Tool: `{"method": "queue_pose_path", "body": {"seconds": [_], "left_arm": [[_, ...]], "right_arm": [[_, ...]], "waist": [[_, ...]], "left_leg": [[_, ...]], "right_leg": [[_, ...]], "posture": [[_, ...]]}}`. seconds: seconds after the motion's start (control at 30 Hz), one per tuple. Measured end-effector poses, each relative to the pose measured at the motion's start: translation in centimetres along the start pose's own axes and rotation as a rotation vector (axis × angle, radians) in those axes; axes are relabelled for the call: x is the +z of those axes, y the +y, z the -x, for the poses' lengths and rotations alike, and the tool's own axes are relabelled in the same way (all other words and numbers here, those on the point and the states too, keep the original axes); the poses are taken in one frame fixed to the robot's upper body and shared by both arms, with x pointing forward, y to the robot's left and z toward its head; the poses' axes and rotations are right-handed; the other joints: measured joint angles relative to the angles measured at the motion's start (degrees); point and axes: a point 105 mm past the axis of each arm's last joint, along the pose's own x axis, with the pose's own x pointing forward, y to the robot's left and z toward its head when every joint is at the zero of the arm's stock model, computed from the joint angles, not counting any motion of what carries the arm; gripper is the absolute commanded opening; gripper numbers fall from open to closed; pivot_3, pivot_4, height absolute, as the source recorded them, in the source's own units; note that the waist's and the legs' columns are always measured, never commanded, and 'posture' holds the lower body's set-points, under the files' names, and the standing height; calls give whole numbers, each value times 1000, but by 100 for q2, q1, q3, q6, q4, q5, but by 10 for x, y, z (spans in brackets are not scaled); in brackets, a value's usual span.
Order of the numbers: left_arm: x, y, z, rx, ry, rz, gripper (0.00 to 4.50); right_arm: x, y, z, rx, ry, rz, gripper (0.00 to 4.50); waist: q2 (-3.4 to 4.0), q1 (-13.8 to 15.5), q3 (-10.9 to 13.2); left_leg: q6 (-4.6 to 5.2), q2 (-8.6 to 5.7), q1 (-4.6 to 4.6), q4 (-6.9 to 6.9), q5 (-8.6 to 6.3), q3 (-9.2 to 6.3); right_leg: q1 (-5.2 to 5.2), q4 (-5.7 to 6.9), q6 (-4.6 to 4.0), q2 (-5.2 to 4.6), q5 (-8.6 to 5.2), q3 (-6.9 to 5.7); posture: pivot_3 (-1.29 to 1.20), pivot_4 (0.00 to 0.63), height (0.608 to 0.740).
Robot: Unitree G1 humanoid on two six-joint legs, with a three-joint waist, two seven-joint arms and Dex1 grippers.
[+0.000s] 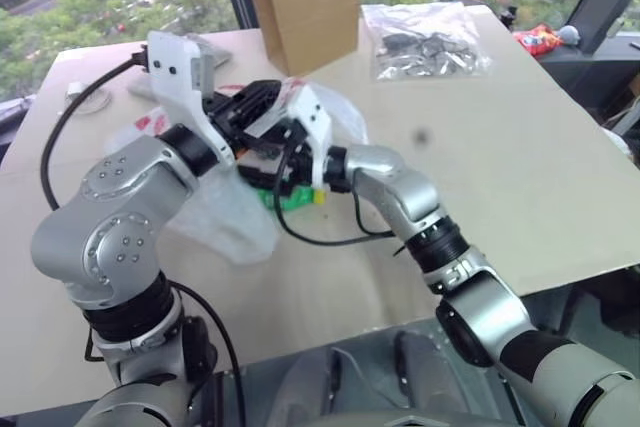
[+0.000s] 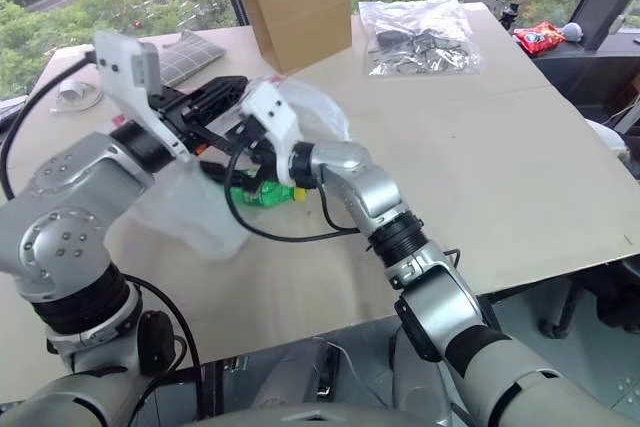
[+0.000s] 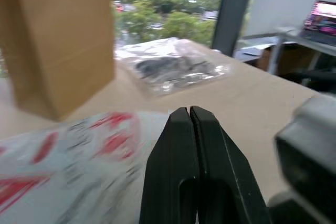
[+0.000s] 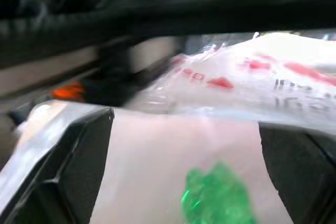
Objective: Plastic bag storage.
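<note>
So the left gripper point(image 3: 189, 113) comes up from the bottom with its two black fingers point(image 3: 176, 156) pressed flat together, no gap, nothing visibly pinched between the tips. Just beside them lies the plastic bag point(image 3: 79, 156), crinkly white with red print, pretty blurred. Beyond it stands a brown paper bag point(image 3: 55, 40), upright on the tan table point(image 3: 252, 98). Near that, further across the table, sits a clear bag point(image 3: 170, 69) with dark bits inside. A grey blurry block point(image 3: 310, 150) pokes in at one edge, can't tell what it is. Past the table there's a window point(image 3: 173, 14) with green trees and a dark frame post point(image 3: 228, 17).
</note>
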Motion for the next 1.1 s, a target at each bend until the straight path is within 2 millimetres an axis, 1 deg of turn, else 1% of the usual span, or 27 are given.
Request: {"method": "queue_pose_path", "body": {"seconds": [0.03, 0.07, 0.1, 0.13, 0.17, 0.2, 0.23, 0.33, 0.37, 0.4, 0.5, 0.57, 0.63, 0.67, 0.7, 0.8, 0.87, 0.97, 1.1], "left_arm": [[-3, -2, 5, -24, -4, 29, 1228], [-7, 0, 13, -27, -10, 70, 1722], [-9, 4, 21, -13, -16, 96, 2199], [-10, 7, 28, 5, -16, 109, 2770], [-10, 8, 32, 8, -17, 123, 3195], [-10, 5, 41, -16, -18, 167, 3534], [-9, 3, 46, -30, -14, 185, 3534], [-13, -5, 75, -78, 49, 248, 3534], [-15, -5, 82, -69, 68, 255, 3534], [-19, -4, 94, -49, 99, 272, 3534], [-29, -2, 120, 11, 155, 302, 3534], [-45, -8, 136, 44, 229, 309, 3534], [-59, -13, 147, 64, 296, 282, 3534], [-65, -18, 150, 61, 329, 261, 3534], [-72, -21, 154, 70, 354, 224, 3534], [-86, -30, 153, 57, 382, 183, 3534], [-95, -32, 147, 53, 406, 115, 3534], [-107, -32, 132, 52, 411, 38, 3534], [-122, -28, 108, 73, 405, -42, 3534]], "right_arm": [[2, 1, 12, -8, 13, 11, 4500], [3, -2, 31, -47, 48, 25, 4500], [1, -5, 47, -93, 75, 28, 4500], [-2, -11, 60, -147, 98, 18, 4500], [-5, -13, 69, -182, 115, 12, 4500], [-7, -15, 79, -232, 135, 8, 4500], [-7, -17, 83, -259, 142, 7, 4500], [-3, -27, 92, -367, 151, 0, 4500], [-3, -30, 94, -390, 150, -5, 4500], [-4, -37, 96, -431, 150, -24, 4500], [-15, -56, 98, -518, 188, -69, 4500], [-21, -68, 98, -554, 206, -89, 4500], [-27, -77, 95, -579, 217, -98, 4500], [-28, -82, 94, -596, 222, -97, 4500], [-31, -90, 92, -621, 230, -98, 4500], [-36, -102, 94, -664, 248, -87, 4500], [-41, -110, 98, -693, 256, -94, 4500], [-46, -118, 103, -720, 256, -106, 4500], [-55, -121, 102, -723, 271, -134, 4500]], "waist": [[-1, 8, -1], [-1, 25, -1], [-1, 47, -1], [-2, 51, 0], [-1, 52, 0], [-1, 45, 0], [-1, 44, 0], [0, 25, 0], [0, 33, 0], [-1, 38, -1], [-1, 77, 0], [0, 81, 0], [-1, 86, 0], [1, 97, 1], [0, 97, 0], [0, 101, 0], [2, 99, 1], [1, 93, 1], [1, 72, 1]], "left_leg": [[0, -1, 0, 0, 0, -1], [1, -1, 0, 1, 0, 1], [1, -1, 1, 1, 0, 3], [1, 1, 3, 2, 0, 8], [1, 3, 5, 0, 0, 10], [0, 13, 11, -3, -1, 17], [-1, 18, 14, -3, -2, 22], [-4, 28, 31, -10, -4, 43], [-3, 28, 32, -10, -5, 46], [-3, 30, 35, -12, -5, 53], [-2, 33, 39, -14, -6, 64], [1, 33, 46, -21, -7, 77], [3, 34, 53, -29, -8, 85], [3, 34, 58, -40, -9, 92], [3, 36, 68, -47, -9, 95], [17, 38, 82, -59, -17, 97], [17, 40, 84, -59, -16, 101], [16, 44, 85, -63, -16, 104], [16, 48, 85, -74, -16, 107]], "right_leg": [[2, -2, 0, 0, 0, -2], [1, -2, 0, 0, 0, -1], [2, -1, 0, 0, 0, -1], [1, 0, 1, 2, 1, 1], [0, 2, 0, 3, 1, 2], [-1, 5, 0, 8, 1, 9], [-1, 5, 0, 12, 1, 11], [3, 7, -3, 19, 2, 28], [4, 4, -5, 21, 3, 29], [6, 2, -10, 24, 6, 34], [6, -5, -18, 28, 10, 38], [11, -7, -19, 28, 10, 47], [17, -11, -22, 28, 9, 50], [20, -13, -38, 28, 2, 56], [25, -18, -43, 28, 1, 59], [37, -23, -46, 29, 0, 61], [37, -23, -48, 32, 1, 64], [36, -26, -40, 36, 10, 69], [28, -28, -32, 42, 18, 74]], "posture": [[0, 150, 740], [0, 150, 740], [0, 150, 740], [0, 150, 740], [0, 150, 740], [0, 150, 740], [0, 150, 740], [0, 150, 740], [0, 150, 740], [0, 150, 740], [0, 150, 740], [0, 150, 740], [0, 150, 740], [0, 150, 740], [0, 150, 740], [0, 150, 740], [0, 150, 740], [0, 150, 740], [0, 150, 740]]}}
